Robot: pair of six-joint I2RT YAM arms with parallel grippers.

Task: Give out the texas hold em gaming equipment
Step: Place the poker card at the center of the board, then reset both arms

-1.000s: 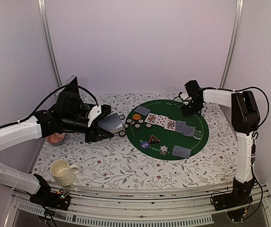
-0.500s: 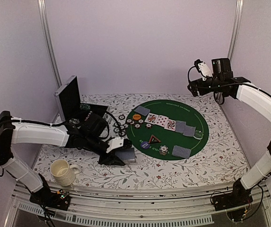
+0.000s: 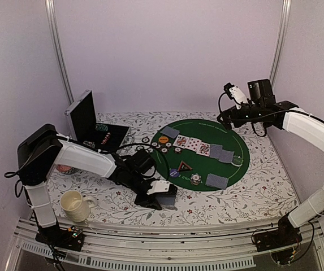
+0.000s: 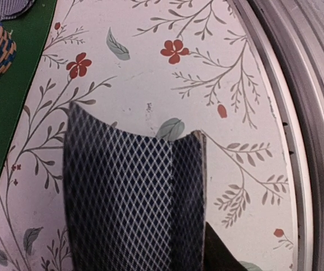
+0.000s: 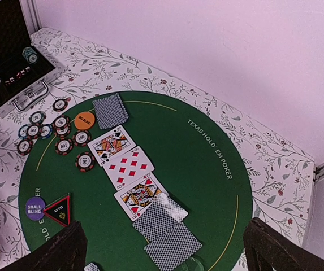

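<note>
The whole setup sits in a little booth with plain walls. The back wall is flat and bare, and so are the left wall and the right wall. Two thin metal uprights run up the back corners, one on the left and one on the right. Lighting is soft and even with a pinkish-lilac cast, no harsh shadows. The table wears a white cloth printed with grey-green leafy sprigs and small red flowers. Along the near edge there's a ribbed aluminium rail.
</note>
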